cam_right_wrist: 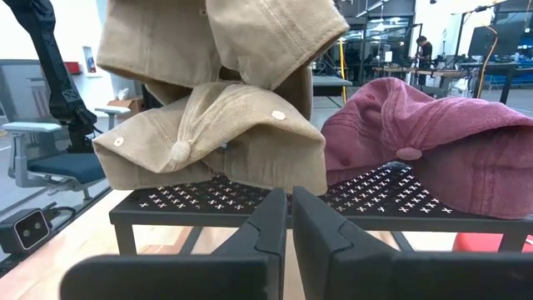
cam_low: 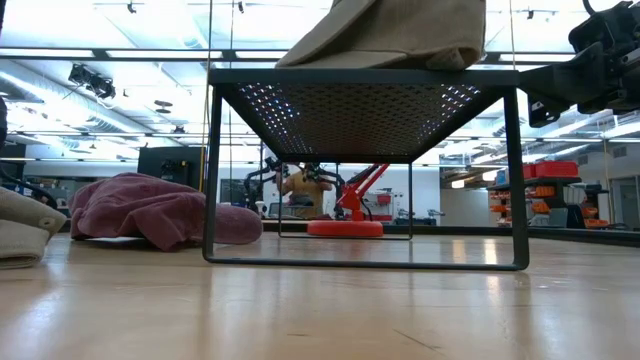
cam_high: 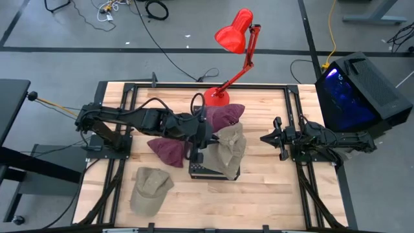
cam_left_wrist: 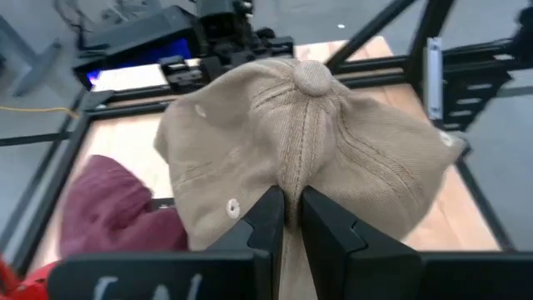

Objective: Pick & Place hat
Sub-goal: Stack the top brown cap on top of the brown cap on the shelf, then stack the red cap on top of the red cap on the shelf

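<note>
A tan hat [cam_high: 229,150] lies over the near part of a black perforated rack [cam_high: 206,172] at the table's middle. It also shows in the right wrist view [cam_right_wrist: 225,146] and on top of the rack in the low view [cam_low: 385,35]. My left gripper [cam_left_wrist: 291,208] is shut on this hat at its left side. A maroon hat [cam_high: 224,116] lies on the rack's far part. My right gripper [cam_high: 268,138] is shut and empty at the table's right, pointing at the rack. My left gripper pinches a raised fold of the tan hat's crown [cam_left_wrist: 291,179] between its two fingers, on the side away from the top button [cam_left_wrist: 312,77]. The fingers come from the table's left, slanting down. The hat's lower part [cam_right_wrist: 250,167] rests on the rack's top.
A second maroon hat [cam_high: 167,151] lies on the table left of the rack. A second tan hat [cam_high: 149,189] lies near the front left. A red desk lamp [cam_high: 234,52] stands at the far edge. A black box with a blue glow [cam_high: 359,90] stands beyond the right edge.
</note>
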Robot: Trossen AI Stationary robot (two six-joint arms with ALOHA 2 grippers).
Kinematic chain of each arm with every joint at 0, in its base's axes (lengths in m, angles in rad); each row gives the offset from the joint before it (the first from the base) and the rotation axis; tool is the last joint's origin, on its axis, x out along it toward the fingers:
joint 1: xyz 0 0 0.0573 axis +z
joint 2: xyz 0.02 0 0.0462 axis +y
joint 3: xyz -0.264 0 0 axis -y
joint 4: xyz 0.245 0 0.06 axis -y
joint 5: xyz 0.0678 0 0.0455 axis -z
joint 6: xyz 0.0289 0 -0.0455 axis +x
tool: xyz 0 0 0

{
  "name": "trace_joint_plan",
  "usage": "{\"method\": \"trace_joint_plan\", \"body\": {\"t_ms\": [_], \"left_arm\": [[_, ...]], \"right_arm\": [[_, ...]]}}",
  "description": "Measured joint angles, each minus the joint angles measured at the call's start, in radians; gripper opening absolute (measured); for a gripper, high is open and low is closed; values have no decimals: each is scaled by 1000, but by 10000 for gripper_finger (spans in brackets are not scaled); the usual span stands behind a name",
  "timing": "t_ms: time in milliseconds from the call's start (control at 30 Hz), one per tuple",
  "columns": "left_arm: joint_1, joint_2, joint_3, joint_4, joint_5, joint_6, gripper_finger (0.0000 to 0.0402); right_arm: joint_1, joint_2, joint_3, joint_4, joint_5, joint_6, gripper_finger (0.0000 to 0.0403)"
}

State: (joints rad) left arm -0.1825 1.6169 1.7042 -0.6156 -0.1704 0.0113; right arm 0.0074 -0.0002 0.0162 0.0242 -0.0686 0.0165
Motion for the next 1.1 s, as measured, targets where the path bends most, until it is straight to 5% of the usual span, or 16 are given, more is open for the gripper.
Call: {"method": "trace_joint_plan", "body": {"t_ms": [533, 900, 1100], "left_arm": [[5, 0, 0, -65, 36, -53, 59], [5, 0, 0, -67, 34, -74, 193], [8, 0, 0, -71, 33, -68, 228]], "right_arm": [[0, 0, 0, 0, 0, 0, 27], [0, 0, 0, 0, 0, 0, 27], [0, 0, 0, 0, 0, 0, 27]]}}
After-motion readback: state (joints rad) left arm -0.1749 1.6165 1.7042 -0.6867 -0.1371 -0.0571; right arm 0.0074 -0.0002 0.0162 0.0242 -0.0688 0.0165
